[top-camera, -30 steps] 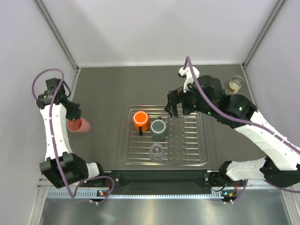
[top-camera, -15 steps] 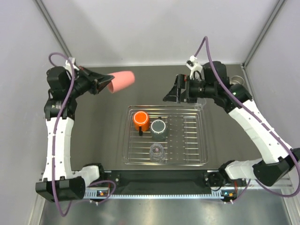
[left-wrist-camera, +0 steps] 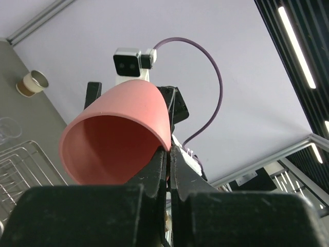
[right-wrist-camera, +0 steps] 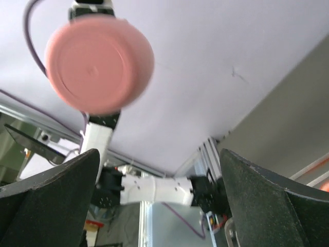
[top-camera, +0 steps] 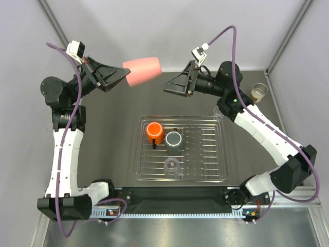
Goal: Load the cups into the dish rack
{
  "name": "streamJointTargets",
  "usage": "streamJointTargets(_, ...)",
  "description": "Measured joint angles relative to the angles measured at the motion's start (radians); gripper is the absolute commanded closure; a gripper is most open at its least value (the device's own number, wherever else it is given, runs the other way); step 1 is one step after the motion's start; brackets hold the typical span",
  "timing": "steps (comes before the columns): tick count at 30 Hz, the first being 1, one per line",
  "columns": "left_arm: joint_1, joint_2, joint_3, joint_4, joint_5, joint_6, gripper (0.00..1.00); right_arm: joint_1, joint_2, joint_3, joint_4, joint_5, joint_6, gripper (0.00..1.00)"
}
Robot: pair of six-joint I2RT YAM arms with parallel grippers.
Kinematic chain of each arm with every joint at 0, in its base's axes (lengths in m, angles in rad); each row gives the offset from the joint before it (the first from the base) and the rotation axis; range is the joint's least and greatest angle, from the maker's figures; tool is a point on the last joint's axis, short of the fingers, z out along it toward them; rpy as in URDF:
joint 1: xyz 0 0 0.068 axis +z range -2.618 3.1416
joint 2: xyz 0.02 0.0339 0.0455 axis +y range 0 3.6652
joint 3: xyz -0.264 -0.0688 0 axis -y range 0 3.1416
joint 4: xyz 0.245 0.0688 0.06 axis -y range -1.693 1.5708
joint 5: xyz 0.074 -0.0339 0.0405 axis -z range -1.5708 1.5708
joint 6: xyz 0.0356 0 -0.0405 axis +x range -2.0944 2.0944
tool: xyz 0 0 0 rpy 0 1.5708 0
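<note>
The pink cup [top-camera: 143,71] is held high in the upper middle of the top view, on its side. Its wall is pinched at the rim by the left pincer [top-camera: 121,76] (one finger inside, one outside). The right pincer [top-camera: 167,87] is spread wide, pointed at the cup's base and apart from it. Should that base be pushed in a handover, the cup could be levered out of so thin a grip and dropped onto the rack [top-camera: 222,154] or table [top-camera: 113,118].

At frame centre the rack holds an orange cup [top-camera: 154,133], a grey cup [top-camera: 174,141] and a clear cup [top-camera: 172,166]. The pink cup is seen to be empty. A cream cup [top-camera: 259,92] stands on the table at upper right.
</note>
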Motion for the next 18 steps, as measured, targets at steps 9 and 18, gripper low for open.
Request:
streamJointTargets(9, -0.004, 0.006, -0.016, 0.088, 0.020, -0.071, 1.00, 0.065, 0.078, 0.146, 0.147, 0.146, 0.053, 0.12)
streamJointTargets(18, -0.008, 0.004, -0.039, 0.108, 0.016, -0.090, 1.00, 0.103, 0.134, 0.200, 0.154, 0.225, 0.066, 0.41)
